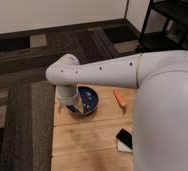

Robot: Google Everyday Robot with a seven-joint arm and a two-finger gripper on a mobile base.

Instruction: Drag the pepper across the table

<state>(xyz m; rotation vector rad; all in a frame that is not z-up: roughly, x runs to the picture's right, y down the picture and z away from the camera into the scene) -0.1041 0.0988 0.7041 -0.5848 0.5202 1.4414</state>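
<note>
The pepper (119, 98) is a slim orange-red piece lying on the light wooden table (87, 142), near its far edge and to the right of a round dark-blue bowl (90, 99). My white arm crosses the view from the right and bends down at the table's far left corner. The gripper (72, 106) hangs there at the bowl's left rim, mostly hidden behind the wrist. It is well to the left of the pepper, with the bowl between them. Nothing can be seen held.
A flat black object (125, 137) lies on a white piece at the table's right side, partly hidden by my arm's bulk. Dark patterned carpet (22, 100) surrounds the table. A black shelf unit (169, 25) stands at the back right.
</note>
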